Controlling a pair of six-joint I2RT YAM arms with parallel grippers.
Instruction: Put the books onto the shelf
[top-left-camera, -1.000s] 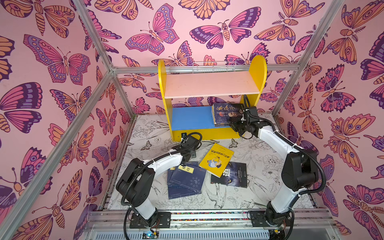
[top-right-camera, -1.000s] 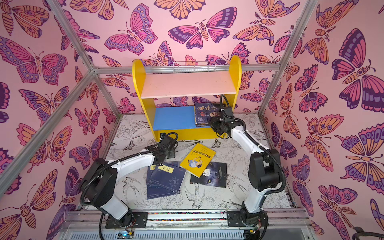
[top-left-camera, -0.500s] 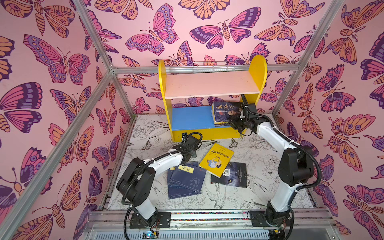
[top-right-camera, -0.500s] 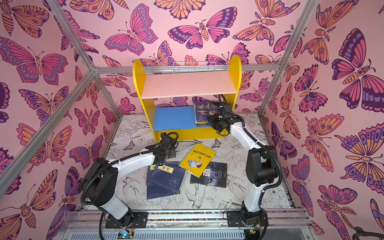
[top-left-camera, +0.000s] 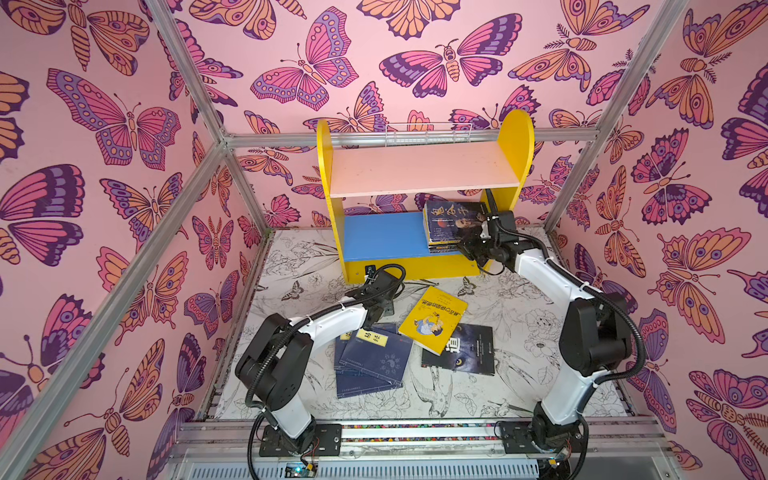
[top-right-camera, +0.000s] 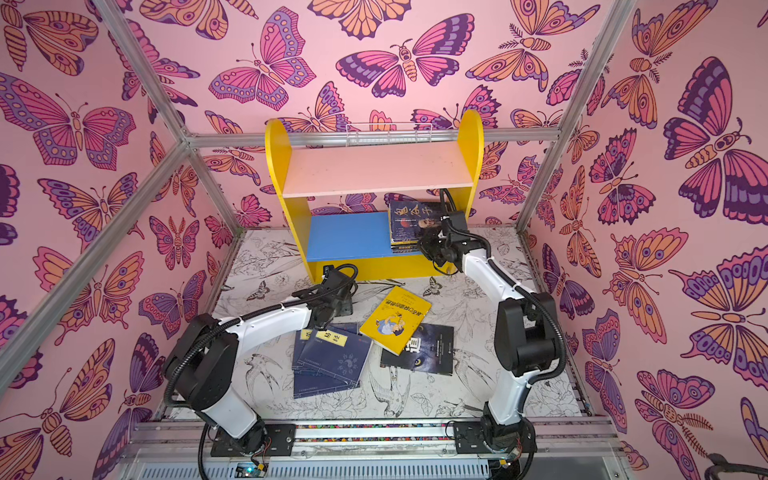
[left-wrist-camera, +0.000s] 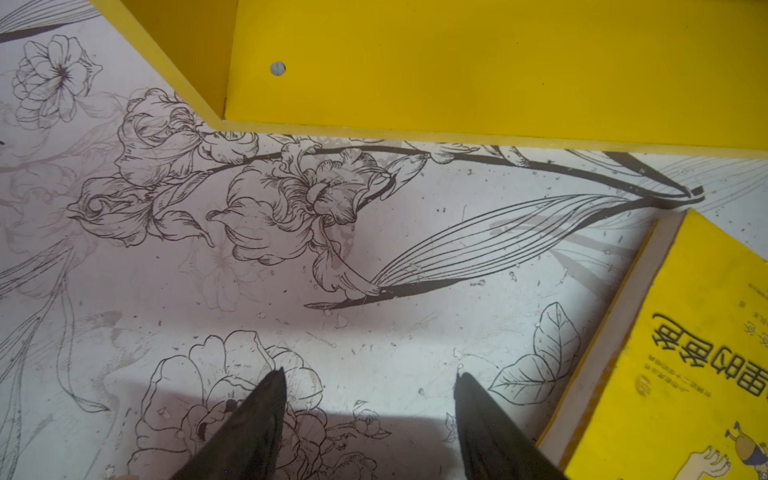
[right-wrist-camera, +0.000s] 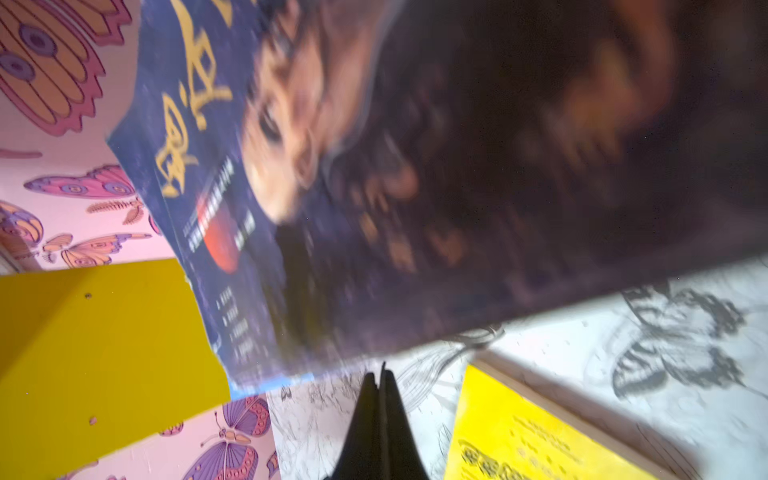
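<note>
Yellow-sided shelf (top-left-camera: 515, 137) stands at the back of the floor mat (top-left-camera: 519, 316), with its pink upper board (top-left-camera: 419, 170) above the blue lower board (top-left-camera: 382, 235); it shows in both top views. A stack of books (top-left-camera: 451, 220) lies flat on the right end of the lower board, close to the shelf's right side panel. The top cover (right-wrist-camera: 291, 166) is dark blue with a gold title and a painted face. The right gripper (right-wrist-camera: 381, 374) sits at the front edge of that stack, jaws pressed together with nothing between them. The right wrist view is blurred, so contact with the books cannot be told. The left gripper (left-wrist-camera: 370, 374) is low over the mat, just in front of the shelf's yellow base strip (left-wrist-camera: 457, 83) and toward its left end, jaws apart and empty. A yellow book (top-left-camera: 432, 320) lies face up and tilted on the mat in front of the shelf, one corner resting on a black book (top-left-camera: 461, 351) that lies farther from the shelf. Navy books (top-left-camera: 370, 359) with yellow labels lie overlapped in a loose pile in front of the shelf's left half, beside the black book but apart from it. The left forearm crosses over the edge of the pile nearest the shelf.
</note>
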